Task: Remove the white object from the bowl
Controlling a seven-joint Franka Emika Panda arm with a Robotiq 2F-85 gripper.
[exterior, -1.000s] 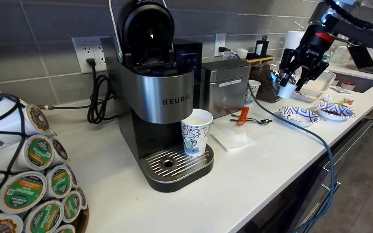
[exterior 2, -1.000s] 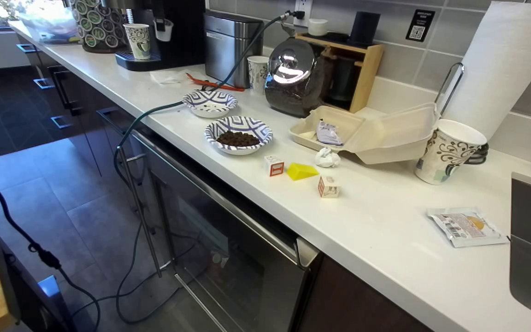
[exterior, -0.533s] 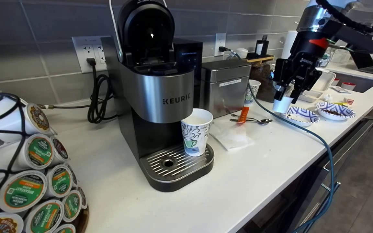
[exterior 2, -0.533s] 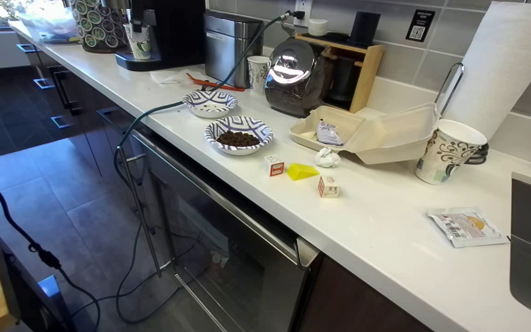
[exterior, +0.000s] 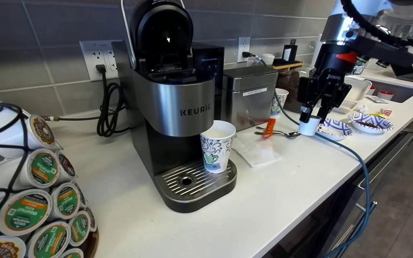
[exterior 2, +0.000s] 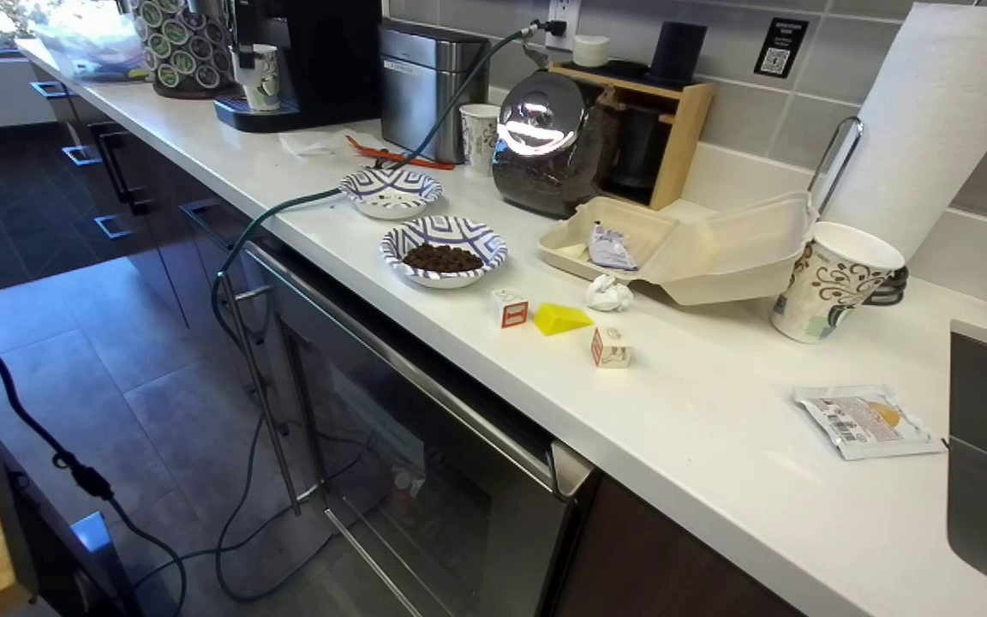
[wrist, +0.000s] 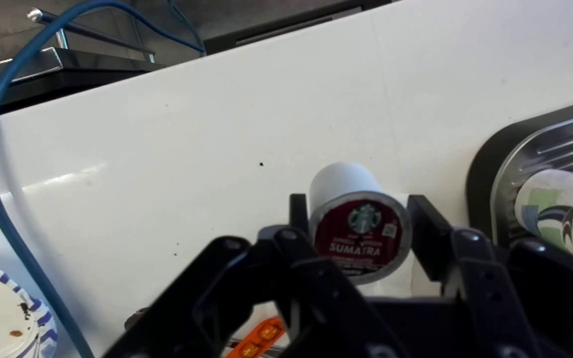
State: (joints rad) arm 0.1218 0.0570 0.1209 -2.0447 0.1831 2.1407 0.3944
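Observation:
The white object (exterior: 309,126) is a small coffee pod with a plain white body. In the wrist view (wrist: 356,223) its dark red lid faces the camera. My gripper (exterior: 313,116) is shut on it, one finger at each side, and holds it above the counter. In the wrist view the fingertips (wrist: 358,214) flank the lid. A blue-patterned bowl (exterior: 346,129) with a few dark specks stands just beyond the pod. It also shows in the wrist view (wrist: 43,318) at the lower left. A second bowl (exterior 2: 485,244) holds dark brown bits.
A coffee machine (exterior: 177,107) stands ahead, with a paper cup (exterior: 218,147) on its tray. Spoons and an orange packet (exterior: 269,128) lie by a napkin. A blue cable (exterior: 353,154) crosses the counter and hangs over its front edge. Toy blocks (exterior 2: 511,308) lie beyond the bowls.
My gripper has moved down and towards the coffee machine with the pod still in its fingers. The pod now hangs lower, beside the near bowl. The bowls have not moved.

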